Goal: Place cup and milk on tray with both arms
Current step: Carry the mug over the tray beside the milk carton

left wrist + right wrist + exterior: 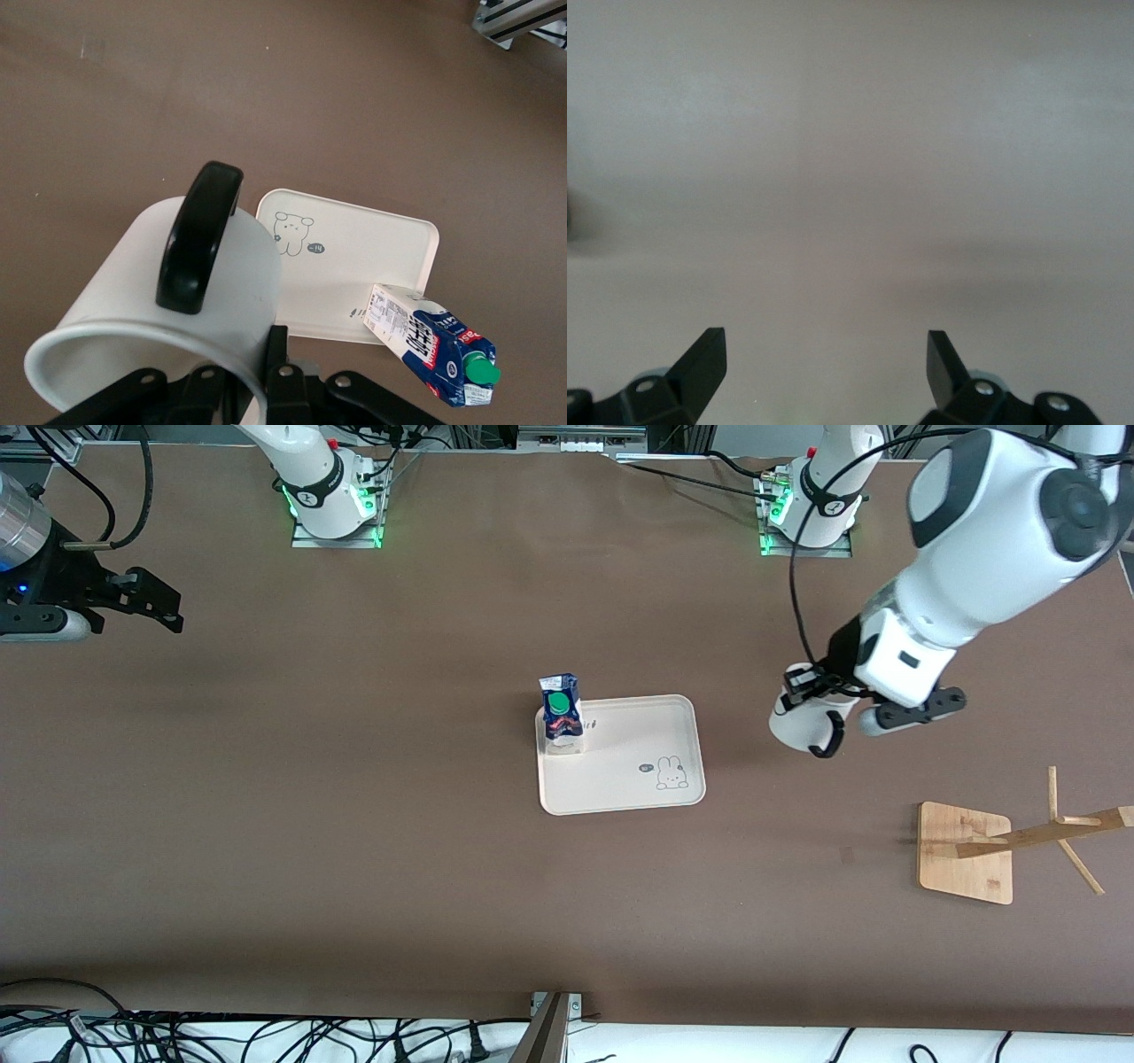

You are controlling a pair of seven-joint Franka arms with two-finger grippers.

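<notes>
Milk (561,713) is home, standing upright on the tray (638,779) at the corner toward the right arm's end, farther from the front camera than the bunny drawing (671,773). So half the job looks done, and it's all about the cup (804,722) now.

The left claw (819,700) has it, up in the air over bare tabletop (354,850) between the tray and the left arm's end. In the left wrist view the cup (168,301) hangs tipped on its side, black handle (199,235) facing the camera, with the claw (266,376) pinched on the rim, one finger (276,354) showing at the wall. Closed down to the thickness of the cup's wall, that's the grip.

What does this step want? By my reckoning, carry the cup across over the open part of the tray, the bunny end, well apart from the milk. A thin rim pinch could let the cup swing, so go gently, bring it level and base-down, and set it flat inside the raised rim before letting go. Clip the carton and it could topple, it's tall and narrow.

The right claw (133,607) waits over the tabletop at the right arm's end, and in the right wrist view its fingers (704,359) stand wide apart with nothing between them
</notes>
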